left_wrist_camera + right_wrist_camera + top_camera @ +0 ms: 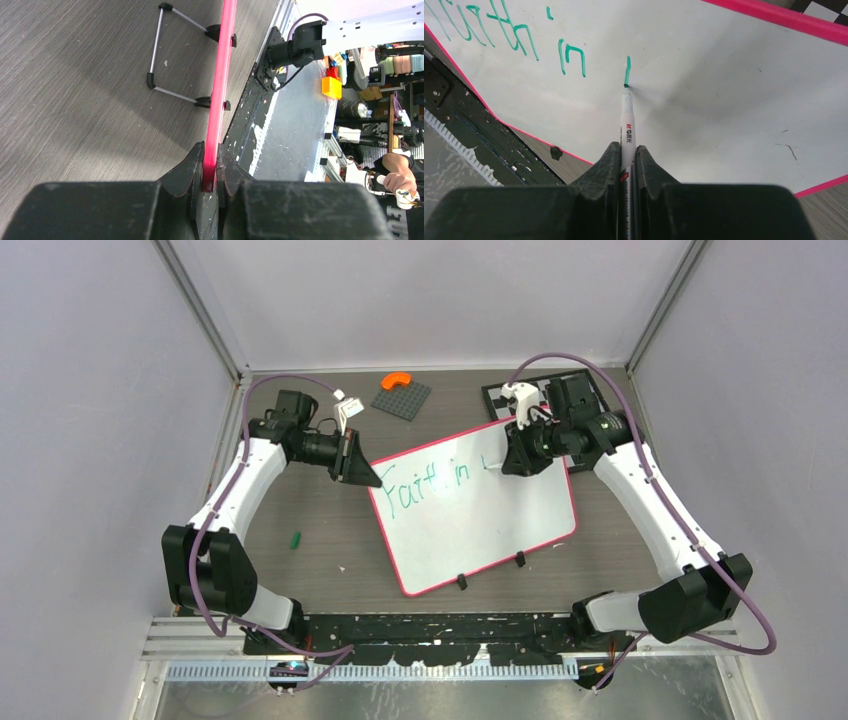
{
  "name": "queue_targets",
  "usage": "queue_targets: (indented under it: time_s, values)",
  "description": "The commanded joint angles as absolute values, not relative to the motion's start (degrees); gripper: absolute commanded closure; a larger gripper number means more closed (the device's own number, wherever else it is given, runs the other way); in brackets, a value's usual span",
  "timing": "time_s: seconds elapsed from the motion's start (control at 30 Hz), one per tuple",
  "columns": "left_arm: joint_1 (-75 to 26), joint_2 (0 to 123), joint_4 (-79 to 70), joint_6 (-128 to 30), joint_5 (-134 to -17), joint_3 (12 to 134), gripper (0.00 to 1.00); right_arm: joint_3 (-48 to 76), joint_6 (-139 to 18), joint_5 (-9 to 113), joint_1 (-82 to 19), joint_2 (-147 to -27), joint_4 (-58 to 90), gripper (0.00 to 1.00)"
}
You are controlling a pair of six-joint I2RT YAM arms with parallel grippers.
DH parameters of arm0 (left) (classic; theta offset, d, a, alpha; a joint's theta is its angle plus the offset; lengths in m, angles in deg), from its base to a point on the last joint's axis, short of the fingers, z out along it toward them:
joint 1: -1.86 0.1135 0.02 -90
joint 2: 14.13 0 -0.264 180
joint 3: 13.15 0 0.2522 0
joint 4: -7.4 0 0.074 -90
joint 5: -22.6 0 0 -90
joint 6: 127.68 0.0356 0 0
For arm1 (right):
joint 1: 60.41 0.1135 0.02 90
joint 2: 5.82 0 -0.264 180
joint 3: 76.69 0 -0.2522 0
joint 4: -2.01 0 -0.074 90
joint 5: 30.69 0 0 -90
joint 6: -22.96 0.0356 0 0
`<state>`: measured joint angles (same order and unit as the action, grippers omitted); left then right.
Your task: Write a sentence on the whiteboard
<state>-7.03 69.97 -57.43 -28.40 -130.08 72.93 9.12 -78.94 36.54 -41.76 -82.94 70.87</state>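
Observation:
The whiteboard lies tilted at the table's middle, white with a red-pink rim and two black clips on its near edge. Green lettering reads "Faith in" plus one short stroke. My left gripper is shut on the board's left corner; the left wrist view shows the pink rim edge-on between the fingers of that gripper. My right gripper is shut on a white marker in the right wrist view. Its green tip touches the whiteboard at the foot of the fresh stroke, right of the "in".
A black-and-white checkered board lies behind the right arm. A dark grey baseplate with an orange piece sits at the back. A small green marker cap lies left of the whiteboard. A wire stand props the board.

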Motion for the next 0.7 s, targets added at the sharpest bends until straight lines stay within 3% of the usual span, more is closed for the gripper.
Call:
queue_targets:
  time_s: [0.0, 0.43, 0.67]
  values:
    - [-7.19, 69.73, -57.28, -27.99, -129.48, 74.57, 1.0, 9.51, -79.82, 38.7, -41.62, -80.84, 69.04, 1.0]
    - [-7.19, 69.64, -57.34, -27.91, -129.45, 74.45, 1.0, 1.31, -80.21, 40.57, -42.82, -85.2, 68.86, 1.0]
    - [-7.2, 69.71, -57.33, -27.83, -129.37, 74.52, 1.0, 3.86, -80.3, 39.86, -42.83, -84.46, 69.23, 1.0]
